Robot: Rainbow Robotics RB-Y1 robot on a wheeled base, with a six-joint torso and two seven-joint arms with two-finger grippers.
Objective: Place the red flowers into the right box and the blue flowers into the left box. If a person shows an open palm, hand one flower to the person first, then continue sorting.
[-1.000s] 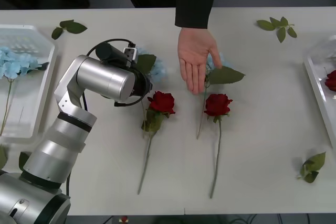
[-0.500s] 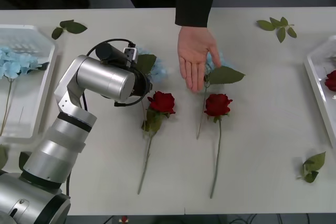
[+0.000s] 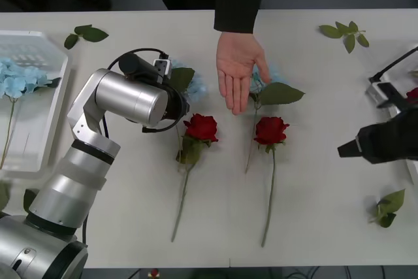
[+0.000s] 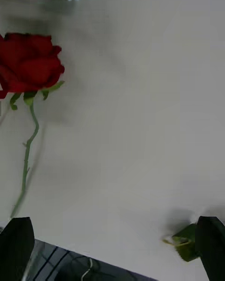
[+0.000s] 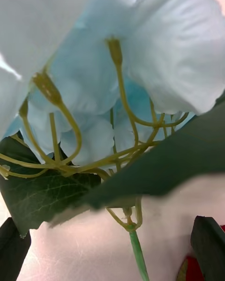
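My left arm (image 3: 130,99) reaches over a blue flower (image 3: 194,84) at mid table. In the left wrist view its pale petals (image 5: 117,75) and thin stem (image 5: 138,250) sit close in front of my open left gripper (image 5: 112,246). Two red flowers (image 3: 201,127) (image 3: 271,130) lie near the centre. A person's open palm (image 3: 238,73) hovers over another blue flower (image 3: 273,83). My right gripper (image 3: 346,149) is open above the table, right of the roses, and faces one rose (image 4: 30,63). The left box (image 3: 57,102) holds blue flowers (image 3: 16,80). The right box (image 3: 403,59) holds a red bloom (image 3: 413,95).
Loose leaf sprigs lie at the far left (image 3: 85,32), the far right (image 3: 346,32) and the near right (image 3: 390,207); the last also shows by my right finger (image 4: 185,241). The table's front edge (image 3: 228,262) runs just below the rose stems.
My right arm has come into view from the right edge, its gripper pointing at the roses. The person's hand has drawn back slightly. My left arm has not moved.
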